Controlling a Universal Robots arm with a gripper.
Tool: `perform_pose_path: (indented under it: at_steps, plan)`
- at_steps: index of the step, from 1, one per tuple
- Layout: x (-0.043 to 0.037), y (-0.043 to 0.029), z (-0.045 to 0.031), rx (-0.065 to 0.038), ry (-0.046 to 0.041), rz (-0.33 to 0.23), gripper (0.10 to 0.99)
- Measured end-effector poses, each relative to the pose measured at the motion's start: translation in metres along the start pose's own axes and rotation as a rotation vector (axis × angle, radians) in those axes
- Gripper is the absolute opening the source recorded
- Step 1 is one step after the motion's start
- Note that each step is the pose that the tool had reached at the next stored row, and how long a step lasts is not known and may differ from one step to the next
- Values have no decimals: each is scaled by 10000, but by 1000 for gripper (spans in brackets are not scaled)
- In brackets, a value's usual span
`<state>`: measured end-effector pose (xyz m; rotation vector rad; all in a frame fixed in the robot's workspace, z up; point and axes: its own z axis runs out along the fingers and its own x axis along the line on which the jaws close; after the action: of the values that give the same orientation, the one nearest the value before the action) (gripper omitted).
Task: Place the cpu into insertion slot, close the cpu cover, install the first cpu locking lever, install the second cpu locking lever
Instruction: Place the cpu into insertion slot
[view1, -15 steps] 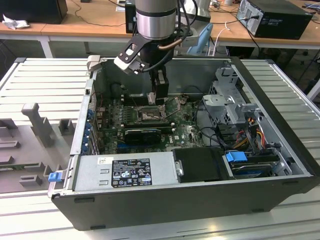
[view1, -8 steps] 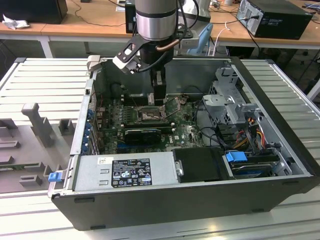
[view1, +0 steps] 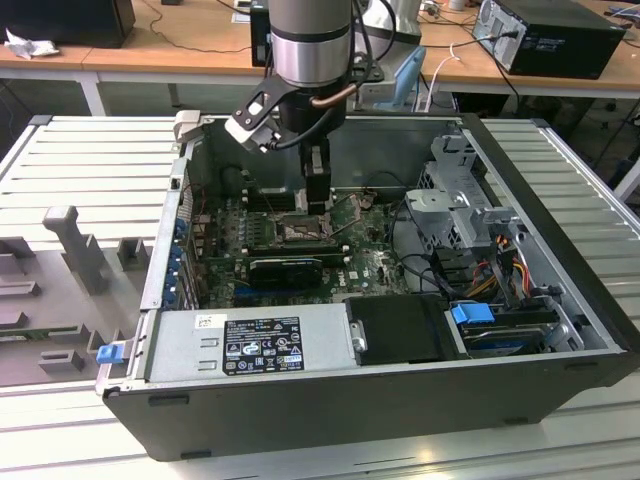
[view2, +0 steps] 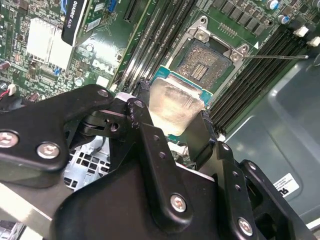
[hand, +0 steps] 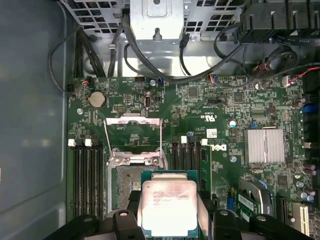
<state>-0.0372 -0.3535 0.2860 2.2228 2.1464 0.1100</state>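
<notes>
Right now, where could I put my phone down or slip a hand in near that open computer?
Bare ribbed table lies on the exterior view's right of the computer case. Inside, a bare grey strip of case metal borders the green board. It is crowded around the socket, where the end effector holds the chip.

**Bright room, shaded case, one patch of glare**

In the exterior view the room light is strong and even, falling from overhead. The slatted table looks pale and almost shadowless, while the motherboard deep in the case lies in shade. In the first wrist view the top of the cpu burns out to white, and the case wall goes dim and bluish. In the second wrist view the heatsink glares white. The black links of the gripper, close to the lens, look soft.
</notes>
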Motion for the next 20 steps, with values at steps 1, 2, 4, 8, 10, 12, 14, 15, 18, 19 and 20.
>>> perform_pose_path:
  at_steps: [1,2,4,8,10,12,14,15,18,19,20]
  plan:
    - [0,-1,10,-3,-11,127,529]
    - [-1,-2,21,-5,-22,252,529]
    - [-1,-6,56,-8,-32,388,529]
    - [-2,-11,114,-8,-33,391,529]
    - [-3,-16,168,-7,-33,390,529]
    - [-4,-20,217,-7,-33,390,529]
    - [-3,-24,255,-8,-32,392,529]
    - [1,-29,282,-7,-34,395,529]
    - [69,-38,372,-6,-19,364,529]
    - [92,-42,403,-6,5,361,529]
    - [103,-43,417,-4,14,355,529]
